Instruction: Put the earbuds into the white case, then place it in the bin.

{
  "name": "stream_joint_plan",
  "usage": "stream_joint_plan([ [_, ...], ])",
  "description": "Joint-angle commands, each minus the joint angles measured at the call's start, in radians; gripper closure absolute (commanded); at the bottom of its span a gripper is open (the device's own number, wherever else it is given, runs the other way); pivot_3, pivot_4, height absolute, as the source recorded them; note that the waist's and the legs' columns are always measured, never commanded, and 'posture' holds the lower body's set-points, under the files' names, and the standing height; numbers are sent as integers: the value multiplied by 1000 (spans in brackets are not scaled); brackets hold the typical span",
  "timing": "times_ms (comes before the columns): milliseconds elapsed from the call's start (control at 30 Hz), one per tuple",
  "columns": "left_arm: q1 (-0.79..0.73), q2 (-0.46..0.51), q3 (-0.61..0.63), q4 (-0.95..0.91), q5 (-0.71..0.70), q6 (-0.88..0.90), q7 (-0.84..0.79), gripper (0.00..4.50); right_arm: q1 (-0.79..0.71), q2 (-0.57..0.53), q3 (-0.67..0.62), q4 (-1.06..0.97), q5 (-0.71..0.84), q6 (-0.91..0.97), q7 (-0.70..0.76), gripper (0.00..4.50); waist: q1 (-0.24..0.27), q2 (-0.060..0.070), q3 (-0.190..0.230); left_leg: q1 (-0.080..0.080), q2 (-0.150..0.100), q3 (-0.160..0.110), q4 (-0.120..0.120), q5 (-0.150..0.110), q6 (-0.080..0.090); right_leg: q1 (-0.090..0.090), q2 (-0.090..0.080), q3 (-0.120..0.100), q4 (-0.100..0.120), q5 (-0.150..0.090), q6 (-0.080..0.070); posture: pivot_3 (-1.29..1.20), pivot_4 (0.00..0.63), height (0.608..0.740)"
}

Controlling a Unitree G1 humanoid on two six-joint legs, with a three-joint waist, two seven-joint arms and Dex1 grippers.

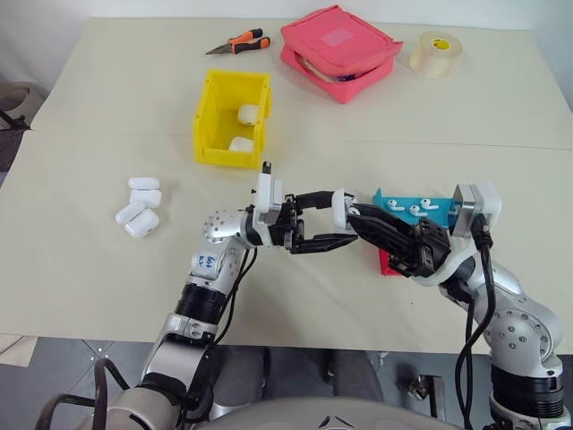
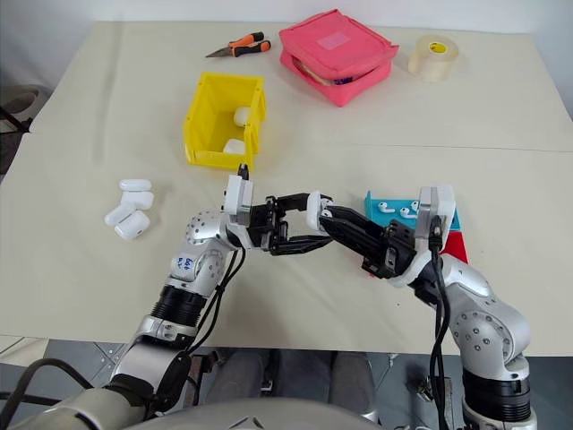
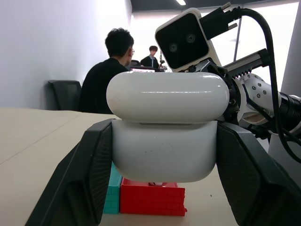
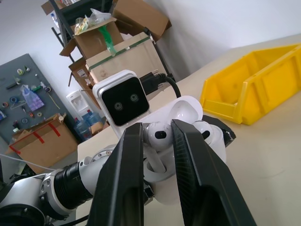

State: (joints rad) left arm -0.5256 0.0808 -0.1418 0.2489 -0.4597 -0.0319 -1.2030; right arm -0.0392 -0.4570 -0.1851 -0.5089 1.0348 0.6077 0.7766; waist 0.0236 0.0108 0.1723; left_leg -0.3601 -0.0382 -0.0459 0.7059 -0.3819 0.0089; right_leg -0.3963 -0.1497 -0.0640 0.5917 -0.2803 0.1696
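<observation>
My left gripper (image 1: 343, 220) is shut on the white case (image 1: 339, 208), holding it above the table in front of me. In the left wrist view the case (image 3: 164, 150) sits squeezed between the two black fingers (image 3: 89, 174). The right wrist view shows the case's lid (image 4: 186, 109) standing open. My right gripper (image 4: 157, 128) is shut on an earbud (image 4: 157, 136) right at the case's opening. More earbuds (image 1: 419, 205) lie in a blue tray (image 1: 398, 215) just behind my right hand. The yellow bin (image 1: 213, 116) stands farther back on the left, with two white cases (image 1: 248, 114) inside.
Several spare white cases (image 1: 139, 208) lie on the table at the left. A red tray (image 1: 387, 263) sits under my right gripper beside the blue one. At the far edge are a pink zip pouch (image 1: 340, 40), a tape roll (image 1: 436, 54) and orange-handled pliers (image 1: 240, 43).
</observation>
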Motion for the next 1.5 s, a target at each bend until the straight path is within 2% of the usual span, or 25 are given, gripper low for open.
stream_joint_plan([
  [33, -24, -16, 19, -33, -21, -26, 7, 1693, 16, -18, -17, 1, 11, 13, -20, 4001, 0, 0, 0, 0, 0, 0, 0, 0, 0, 0, 0, 0, 0, 0, 0, 0, 150, 740],
  [67, -24, -16, 19, -33, -21, -27, 7, 1693, 16, -23, -16, 2, 15, 16, -19, 4001, 0, 0, 0, 0, 0, 0, 0, 0, 0, 0, 0, 0, 0, 0, 0, 0, 150, 740],
  [433, -21, -19, 22, -34, -18, -36, 9, 1693, -12, -41, -15, 4, 14, 6, -4, 117, 0, 0, 0, 0, 0, 0, 0, 0, 0, 0, 0, 0, 0, 0, 0, 0, 150, 740],
  [567, -8, 7, 25, -49, -12, -30, 6, 1693, 9, -92, -66, 4, -8, -7, 26, 51, 1, 0, 0, 0, 0, 0, 0, 0, 0, 0, 0, 0, 0, 0, 0, 0, 150, 740],
  [700, -14, 86, 25, -79, 43, 18, 65, 1693, 45, -189, -140, 6, -12, -2, 72, 51, 2, 0, 0, 0, 0, 1, 0, 0, 0, 1, 0, 0, -1, 0, 0, 0, 150, 740],
  [800, -38, 166, -14, -114, 110, 64, 80, 1693, 27, -252, -165, 1, -8, 11, 91, 939, -1, 0, 0, 1, 0, 1, -1, 0, 0, 1, 0, 0, 0, 0, 0, 0, 150, 740],
  [933, -74, 221, -60, -136, 169, 73, 66, 1693, -20, -343, -79, 4, -149, -13, 128, 2383, 1, 0, 0, 2, 0, 1, -2, 0, 0, 1, 0, 1, 0, 0, 0, 0, 150, 740],
  [1133, -127, 239, -129, -106, 271, 62, 83, 1693, -190, -344, 41, 5, -195, 43, 94, 4417, 1, 0, 0, 2, 0, 1, -2, 0, 0, 1, 0, 1, -1, 0, 0, 0, 150, 740],
  [1300, -116, 231, -162, -131, 285, 97, 87, 1693, -320, -304, 131, 14, -185, 96, 86, 4466, 0, 0, 0, 2, 0, -1, -3, 0, 0, 1, 0, 1, -1, 0, 0, 0, 150, 740],
  [1400, -108, 220, -164, -135, 277, 83, 94, 1693, -341, -328, 191, 27, -243, 122, 100, 4466, 2, 0, 0, 1, 0, -1, -3, 0, 0, 1, 0, 0, -2, 0, 0, 0, 150, 740],
  [1500, -108, 210, -153, -139, 276, 51, 108, 1693, -327, -337, 196, 46, -275, 131, 90, 4466, 2, -1, 0, 1, 0, -1, -3, 0, 0, 0, 0, 0, -2, 0, 0, 0, 150, 740],
])
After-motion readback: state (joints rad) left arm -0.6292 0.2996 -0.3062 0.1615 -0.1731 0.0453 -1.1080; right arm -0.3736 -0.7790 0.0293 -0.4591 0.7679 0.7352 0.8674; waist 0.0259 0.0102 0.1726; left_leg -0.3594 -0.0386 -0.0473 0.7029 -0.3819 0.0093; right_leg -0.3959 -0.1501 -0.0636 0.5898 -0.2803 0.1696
